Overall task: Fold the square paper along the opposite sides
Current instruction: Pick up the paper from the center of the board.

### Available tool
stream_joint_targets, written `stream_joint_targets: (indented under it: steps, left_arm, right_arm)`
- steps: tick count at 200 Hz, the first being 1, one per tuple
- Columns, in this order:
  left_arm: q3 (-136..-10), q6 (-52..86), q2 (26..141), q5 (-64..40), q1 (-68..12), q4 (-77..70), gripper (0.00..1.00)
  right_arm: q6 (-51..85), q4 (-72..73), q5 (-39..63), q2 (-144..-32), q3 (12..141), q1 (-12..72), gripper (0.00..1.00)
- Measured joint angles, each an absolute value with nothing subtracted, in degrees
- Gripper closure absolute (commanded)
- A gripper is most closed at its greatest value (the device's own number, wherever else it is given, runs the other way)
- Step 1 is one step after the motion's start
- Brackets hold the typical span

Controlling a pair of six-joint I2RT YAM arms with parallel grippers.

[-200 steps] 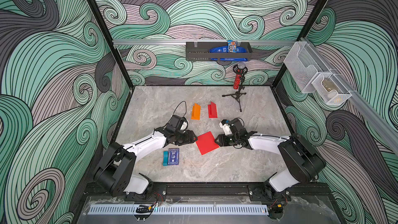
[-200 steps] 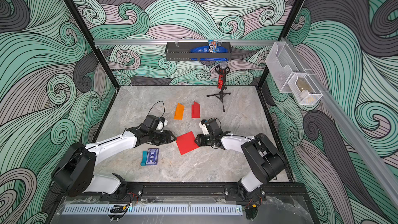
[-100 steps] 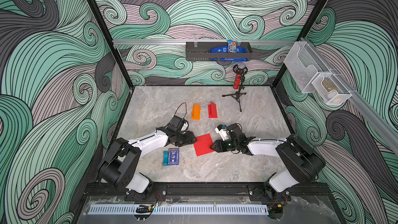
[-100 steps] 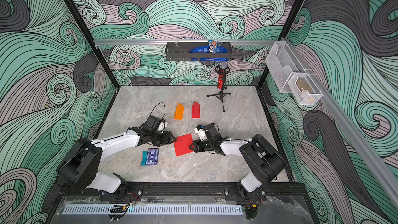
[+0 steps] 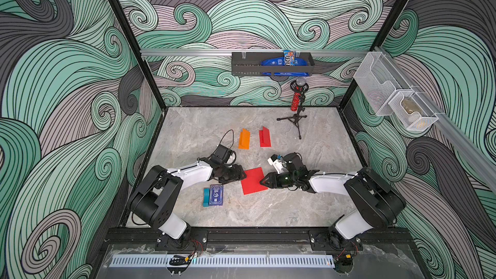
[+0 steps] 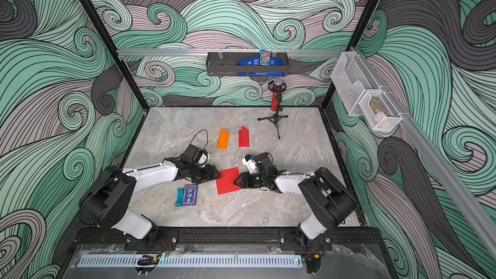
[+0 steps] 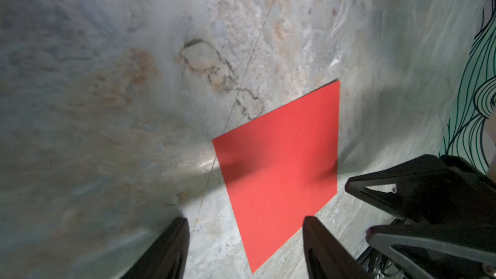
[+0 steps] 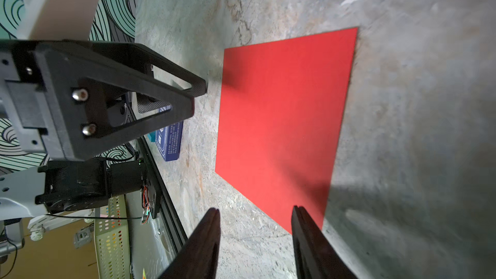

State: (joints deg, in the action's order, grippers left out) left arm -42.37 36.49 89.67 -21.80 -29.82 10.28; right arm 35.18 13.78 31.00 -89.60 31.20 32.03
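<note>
1. The left claw (image 5: 243,177) is open and holds nothing. Its tips sit low at the left edge of the red square paper (image 5: 253,181), just beside it. In the left wrist view its fingers (image 7: 171,248) stand apart, and a corner of the paper (image 7: 281,162) lies flat beyond the gap.
2. The right claw (image 5: 261,182) is also open and empty, with its tips at the paper's right edge. In the right wrist view one of its fingers (image 8: 308,237) overlaps a corner of the paper (image 8: 281,116). Whether it touches the sheet cannot be told.
3. The paper lies flat and unfolded on the table (image 5: 268,210) between the two claws. Its edges are straight and it sits turned a little against the front rail (image 5: 255,234).
4. A blue card box (image 5: 216,195) with a teal piece (image 5: 206,197) touching its side lies near the left arm, apart from the paper.
5. Bare table runs from the paper's front edge to the rail.
6. Toward the back, past another bare stretch, an orange folded sheet (image 5: 244,139) and a red folded sheet (image 5: 265,137) stand side by side.
7. A tripod (image 5: 295,119) stands near the back wall.
</note>
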Motion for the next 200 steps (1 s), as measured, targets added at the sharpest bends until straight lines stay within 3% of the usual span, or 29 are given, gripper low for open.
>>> stream_joint_targets:
  steps: [55, 173, 200]
  left_arm:
    - [-43.07, 36.42, 91.44, -23.51, -30.04, 7.55, 0.27]
    - [-45.01, 36.36, 94.3, -24.73, -30.15, 4.78, 0.25]
    - [-45.01, 36.21, 94.41, -24.53, -30.17, 4.86, 0.32]
  right_arm:
    - [31.07, 12.16, 30.65, -92.14, 32.49, 28.05, 0.56]
    - [31.07, 16.86, 32.86, -99.68, 37.3, 34.11, 0.56]
    - [31.51, 16.99, 32.97, -100.68, 38.5, 35.24, 0.56]
